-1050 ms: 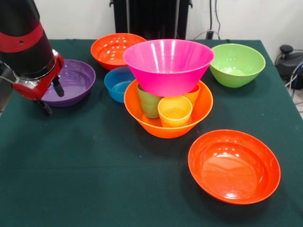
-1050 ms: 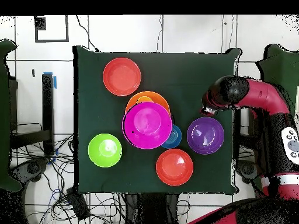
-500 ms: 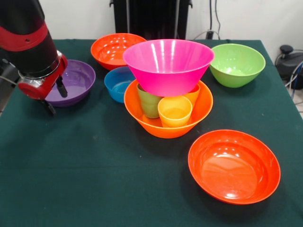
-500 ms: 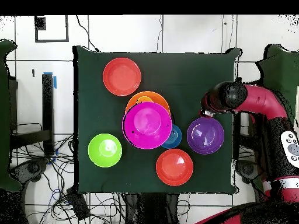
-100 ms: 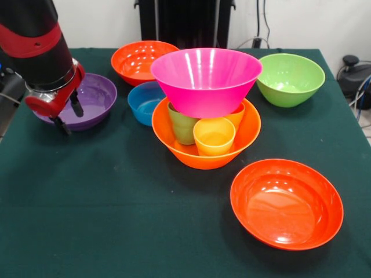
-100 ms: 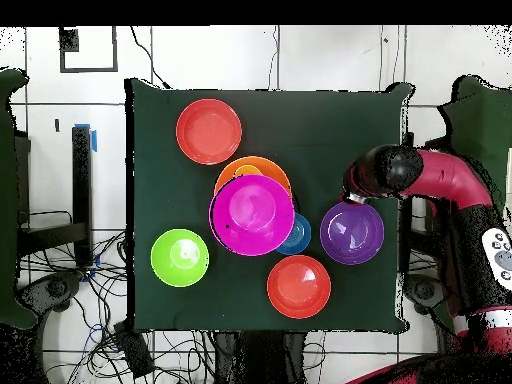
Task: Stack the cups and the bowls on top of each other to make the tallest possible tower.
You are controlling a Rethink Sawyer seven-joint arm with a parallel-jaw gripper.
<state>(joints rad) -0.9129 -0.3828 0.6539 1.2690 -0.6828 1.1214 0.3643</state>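
The tower stands mid-table: a large light orange bowl (image 5: 203, 155) holds a green cup (image 5: 182, 128), a yellow cup (image 5: 214, 137) and an orange cup (image 5: 236, 116), and a big pink bowl (image 5: 206, 78) rests on them. My gripper (image 5: 68, 114) is open at the near rim of the purple bowl (image 5: 95, 95), one finger over the bowl's inside and the other outside it. From overhead, the gripper (image 6: 352, 195) sits at the purple bowl's (image 6: 352, 232) edge, and the pink bowl (image 6: 252, 213) partly hides the cups.
A small blue bowl (image 5: 142, 103) lies between the purple bowl and the tower. One red-orange bowl (image 5: 139, 58) is at the back, another (image 5: 287, 202) at the front right. The lime green bowl (image 5: 290, 78) is at the back right.
My gripper has moved right and farther back in the front view, from beside the purple bowl to straddling its near rim. The bowls and cups have not moved.
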